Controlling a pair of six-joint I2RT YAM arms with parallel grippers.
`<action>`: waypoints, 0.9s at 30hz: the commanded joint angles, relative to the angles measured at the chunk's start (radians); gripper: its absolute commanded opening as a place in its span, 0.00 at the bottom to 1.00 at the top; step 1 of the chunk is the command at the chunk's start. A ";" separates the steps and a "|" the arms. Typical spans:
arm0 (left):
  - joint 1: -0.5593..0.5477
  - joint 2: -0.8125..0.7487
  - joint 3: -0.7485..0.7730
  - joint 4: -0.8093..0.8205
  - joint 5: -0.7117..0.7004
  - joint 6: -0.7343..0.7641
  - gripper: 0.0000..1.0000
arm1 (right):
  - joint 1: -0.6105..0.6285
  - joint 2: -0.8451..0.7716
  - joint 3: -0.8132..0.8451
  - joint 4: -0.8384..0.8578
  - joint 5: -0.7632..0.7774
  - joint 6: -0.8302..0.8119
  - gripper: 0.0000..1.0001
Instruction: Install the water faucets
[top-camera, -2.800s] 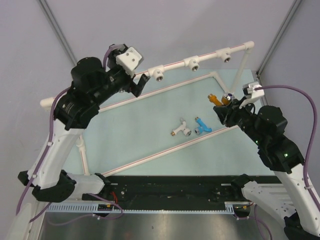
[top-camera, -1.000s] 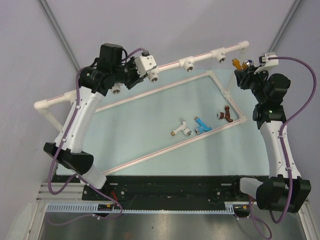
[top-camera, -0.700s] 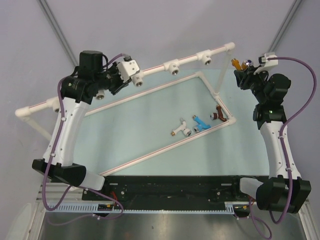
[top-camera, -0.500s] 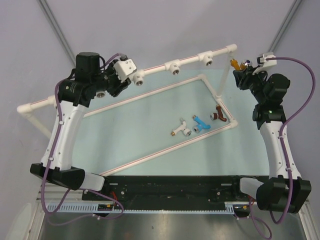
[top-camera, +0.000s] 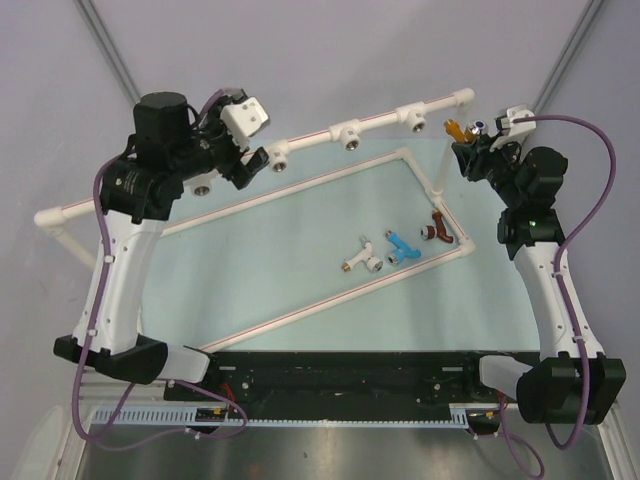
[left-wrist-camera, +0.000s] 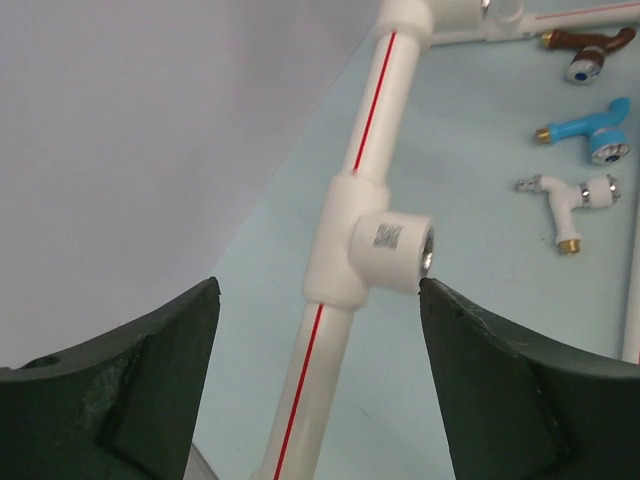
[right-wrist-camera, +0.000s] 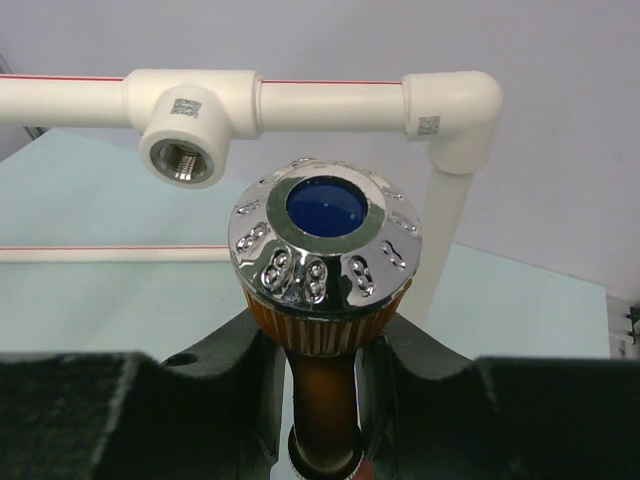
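A white plastic pipe frame (top-camera: 330, 175) stands on the pale counter (top-camera: 300, 260). Inside its near right corner three taps lie in a row: the white plastic tap (top-camera: 360, 258) leftmost, the blue plastic tap (top-camera: 404, 247) next, and the dark red-brown plastic tap (top-camera: 437, 228) rightmost, just beside the corner pipe. The orange plastic tap (top-camera: 455, 130) is gripped in the right hand (top-camera: 470, 150), just right of the rail's last T-socket (top-camera: 415, 118). The left hand (left-wrist-camera: 320, 300) is farther left along the rail, with another T-socket (left-wrist-camera: 385, 245) ahead of its spread fingers.

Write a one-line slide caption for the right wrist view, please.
Right gripper holds the orange faucet close to an empty threaded T-socket.
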 joint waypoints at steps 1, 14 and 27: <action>-0.097 0.049 0.066 0.113 0.056 -0.089 0.84 | 0.021 -0.018 0.040 0.062 0.015 -0.041 0.00; -0.248 0.217 0.007 0.374 -0.088 -0.089 0.82 | 0.096 -0.006 0.040 0.033 0.086 -0.105 0.00; -0.254 0.240 -0.075 0.375 -0.134 -0.061 0.57 | 0.174 -0.019 0.040 -0.002 0.122 -0.158 0.00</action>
